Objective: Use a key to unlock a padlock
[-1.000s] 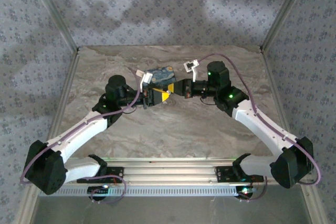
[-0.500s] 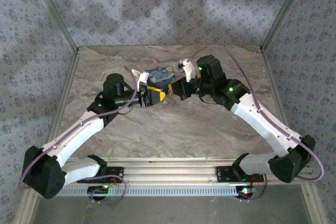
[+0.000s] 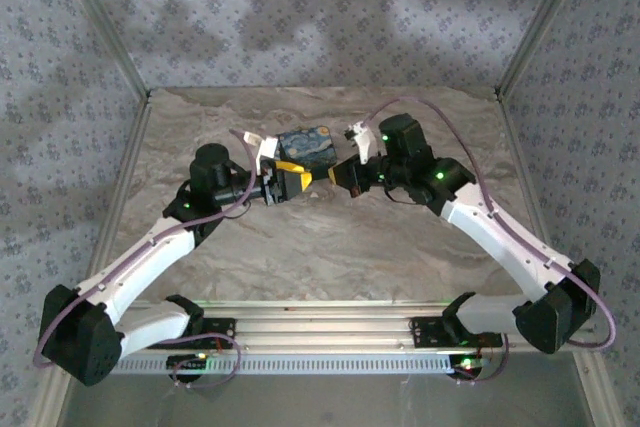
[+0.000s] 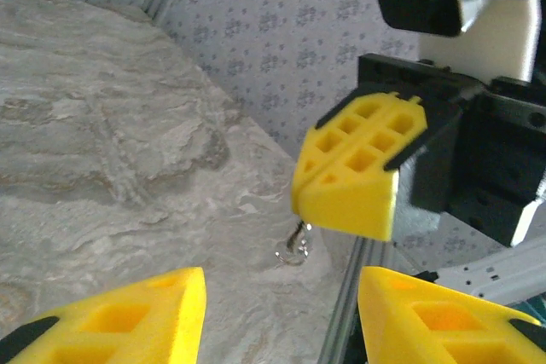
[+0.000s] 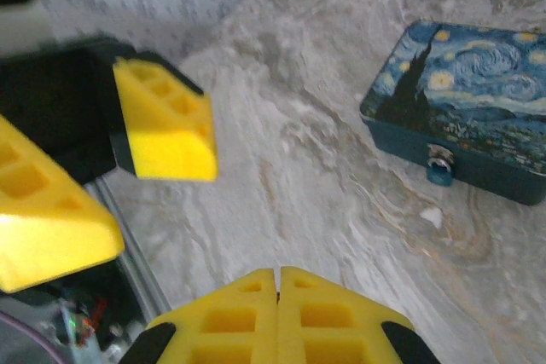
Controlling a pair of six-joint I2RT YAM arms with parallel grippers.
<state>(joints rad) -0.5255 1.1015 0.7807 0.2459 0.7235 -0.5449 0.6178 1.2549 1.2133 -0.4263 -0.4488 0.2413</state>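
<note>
My right gripper (image 3: 335, 175) is shut, and a small dark key (image 4: 299, 234) with a silver ring hangs from its fingertips. In the left wrist view that shut gripper (image 4: 341, 181) hovers just ahead of my left gripper (image 4: 281, 296), whose jaws stand open with nothing between them. From above, the left gripper (image 3: 292, 178) faces the right one tip to tip, both above the table in front of the blue box. In the right wrist view my shut right gripper (image 5: 278, 274) points at the left gripper's open fingers (image 5: 166, 125). The padlock hangs on the front of the blue box.
A blue box (image 3: 305, 144) painted with yellow swirls lies just behind the grippers, with a small padlock (image 5: 439, 164) on its front. A tiny white speck (image 5: 431, 216) lies on the marble table (image 3: 330, 247). Patterned walls and metal rails (image 3: 525, 37) enclose the table.
My left gripper has opened and drawn back slightly to the left. The right gripper stays shut and has shifted a little away from the left one.
</note>
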